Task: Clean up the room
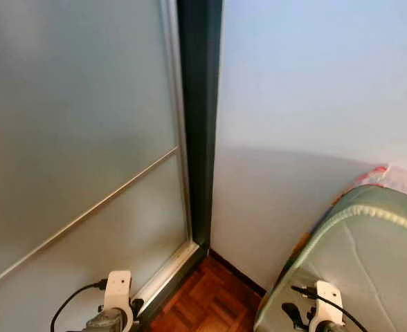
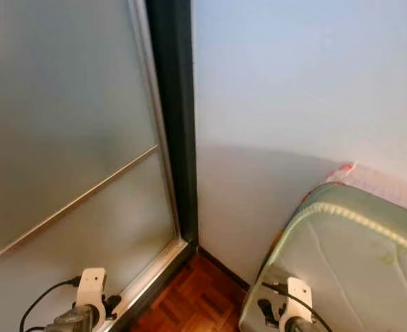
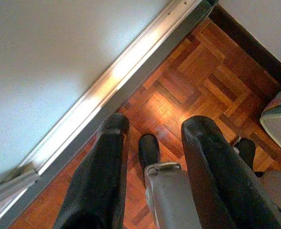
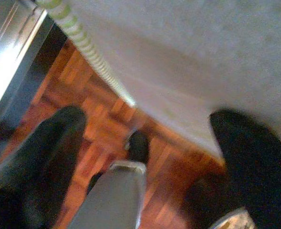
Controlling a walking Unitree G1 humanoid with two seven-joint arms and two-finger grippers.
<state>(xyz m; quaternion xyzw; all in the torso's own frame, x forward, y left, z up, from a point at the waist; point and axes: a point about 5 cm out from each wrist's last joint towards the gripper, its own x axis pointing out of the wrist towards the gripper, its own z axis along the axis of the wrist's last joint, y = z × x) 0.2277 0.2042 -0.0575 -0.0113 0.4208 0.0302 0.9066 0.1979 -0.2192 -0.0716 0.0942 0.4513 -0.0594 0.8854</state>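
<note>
Sliding door (image 1: 72,152) left, wall (image 1: 314,90) ahead, mattress (image 1: 359,263) right

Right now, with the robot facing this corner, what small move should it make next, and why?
Probably turn away from the corner. The head views show the frosted sliding door, the pale wall and the corner of the green mattress, with nothing to tidy. Both grippers hang open over the wooden parquet floor: the left gripper beside the door's metal track, the right gripper beside the mattress.

floor (image 1: 210,301): wood parquet (herringbone blocks) | mattress (image 1: 369,263): standing on it
</note>
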